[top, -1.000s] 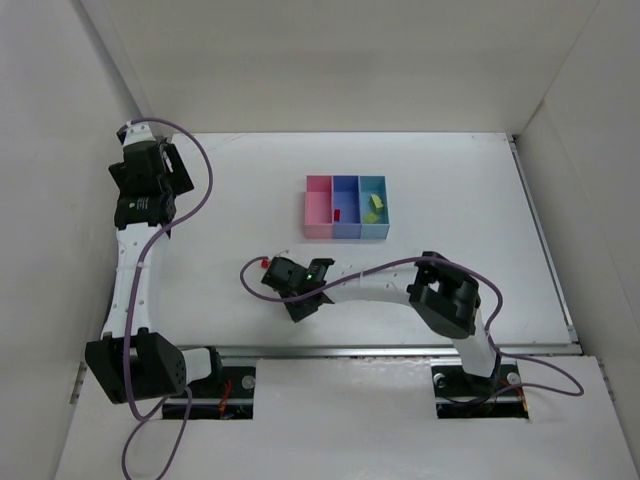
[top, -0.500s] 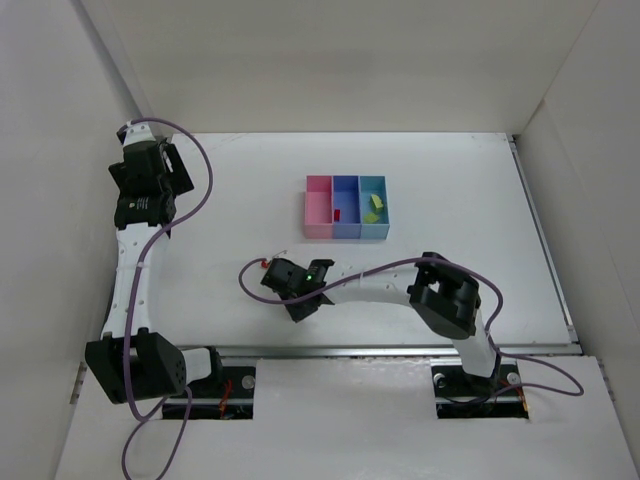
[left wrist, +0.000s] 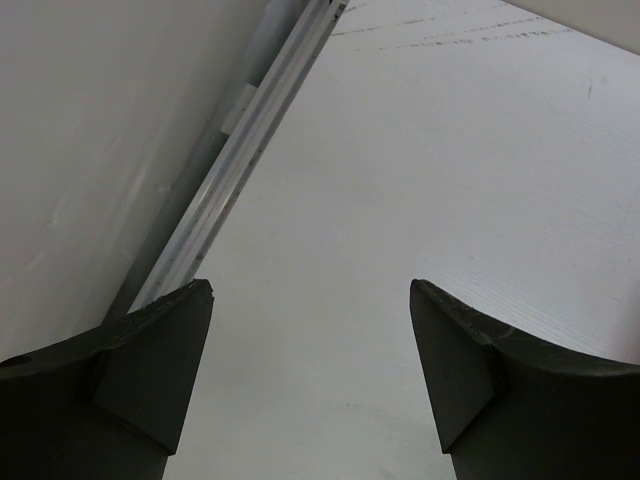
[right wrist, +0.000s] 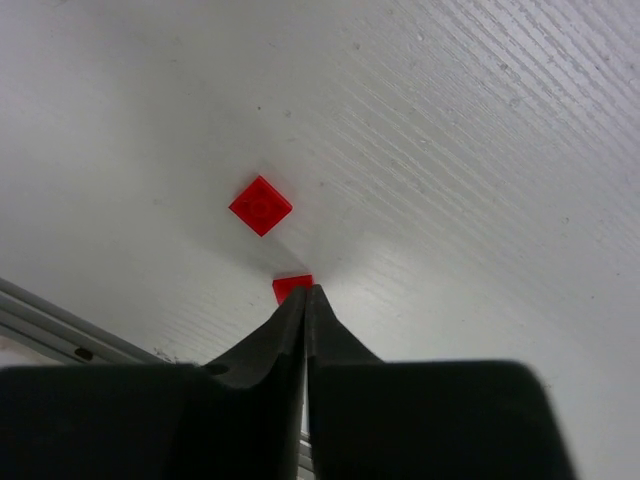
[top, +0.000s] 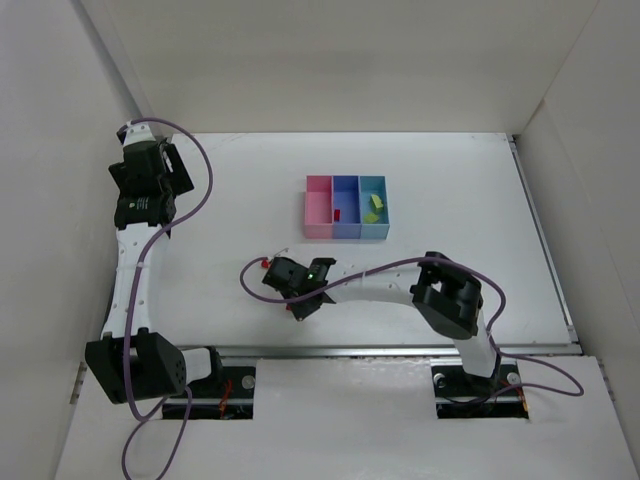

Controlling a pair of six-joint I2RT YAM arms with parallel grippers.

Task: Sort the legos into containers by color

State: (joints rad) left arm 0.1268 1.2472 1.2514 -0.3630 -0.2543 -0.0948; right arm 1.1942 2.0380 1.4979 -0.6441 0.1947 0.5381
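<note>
right gripper is clamped shut at 8 o'clock, with nothing between its fingers; left gripper waits at 10, wide open, empty.

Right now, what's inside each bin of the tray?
Pink bin: nothing visible. Blue bin: one red brick. Cyan bin: two yellow-green bricks. The near walls may hide a strip of each floor.

Right fingers now tighter together
</note>
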